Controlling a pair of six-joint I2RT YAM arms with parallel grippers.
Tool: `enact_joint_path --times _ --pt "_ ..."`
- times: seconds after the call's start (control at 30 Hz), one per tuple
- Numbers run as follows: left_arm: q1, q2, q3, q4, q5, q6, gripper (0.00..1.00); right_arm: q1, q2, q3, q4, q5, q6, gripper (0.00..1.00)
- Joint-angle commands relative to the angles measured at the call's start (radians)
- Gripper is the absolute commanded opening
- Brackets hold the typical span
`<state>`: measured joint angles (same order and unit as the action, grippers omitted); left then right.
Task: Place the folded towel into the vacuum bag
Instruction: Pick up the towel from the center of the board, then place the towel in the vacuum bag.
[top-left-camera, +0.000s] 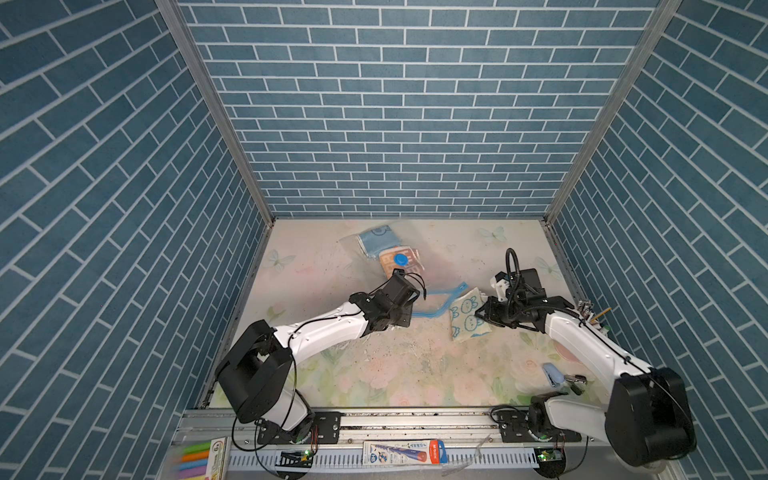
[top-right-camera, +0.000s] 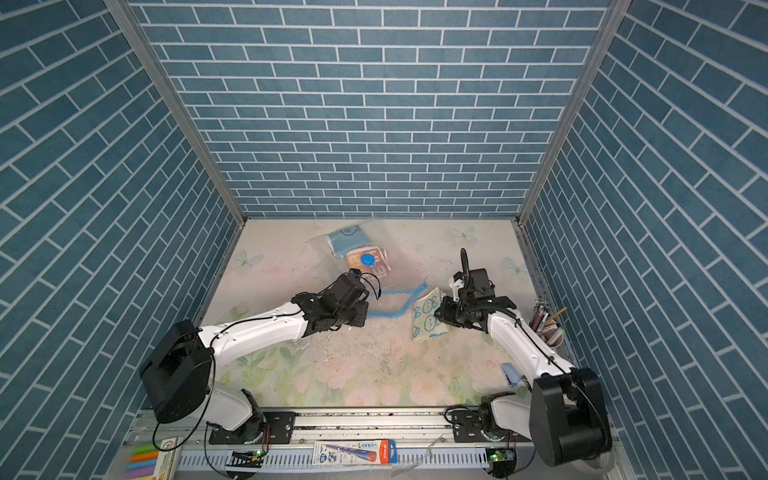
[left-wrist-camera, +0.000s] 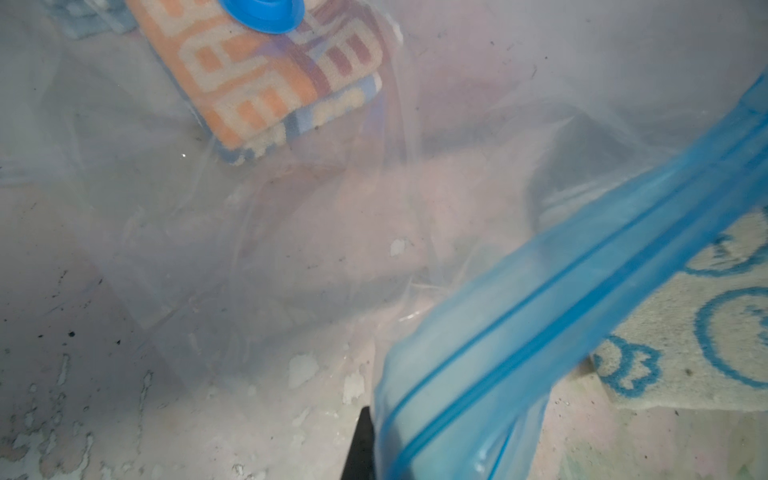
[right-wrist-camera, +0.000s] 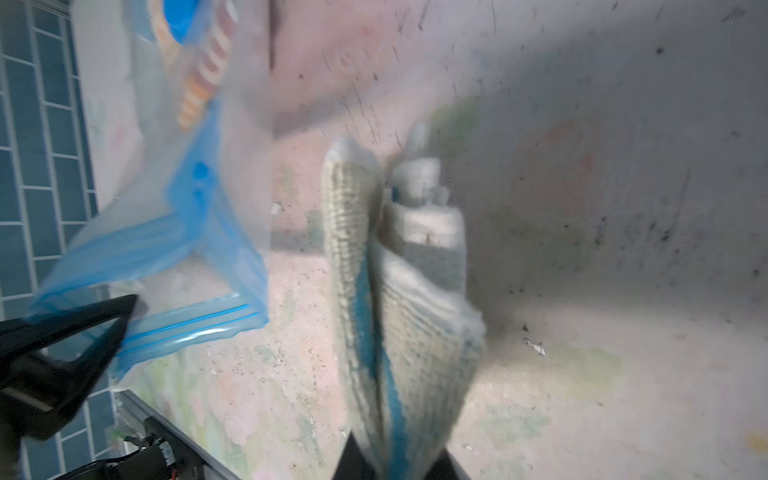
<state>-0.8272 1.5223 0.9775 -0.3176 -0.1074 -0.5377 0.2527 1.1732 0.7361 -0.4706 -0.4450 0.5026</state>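
Pinching nubby folded towel (right-wrist-camera: 399, 316), crinkled clear bag (left-wrist-camera: 316, 232)

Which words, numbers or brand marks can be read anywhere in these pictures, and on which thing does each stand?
"HB": blue round mark on the pencil pack, as far as it can be read.
Red end of that pack: white brand mark, too small to read.
Marker box: a circled digit, blurred.
Orange towel, folded towel, vacuum bag: patterns only, no words.
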Motion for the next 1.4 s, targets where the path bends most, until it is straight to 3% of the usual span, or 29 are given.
enact_joint_path --times 0.0,0.27,0.43,0.77,1.37 --pt "-0.009 -0.002 0.014 0.037 0.035 0.023 0.0 -0.022 -0.095 0.013 -0.095 -0.061 0.062 0.06" --pt "-0.015 0.045 0.063 0.048 0.069 -0.004 0.0 -0.054 -0.274 0.102 -0.324 -0.104 0.1 0.03" --pt "-0.015 0.09 0.115 0.041 0.065 -0.034 0.0 -0.057 -0.336 0.128 -0.349 -0.174 0.183 0.02" --pt "-0.034 0.128 0.189 0.023 0.05 -0.038 0.0 -0.058 -0.282 0.009 0.053 -0.289 0.502 0.0" --pt "-0.092 0.142 0.245 -0.019 0.038 -0.012 0.0 -0.052 -0.054 -0.035 0.452 -0.189 0.758 0.0"
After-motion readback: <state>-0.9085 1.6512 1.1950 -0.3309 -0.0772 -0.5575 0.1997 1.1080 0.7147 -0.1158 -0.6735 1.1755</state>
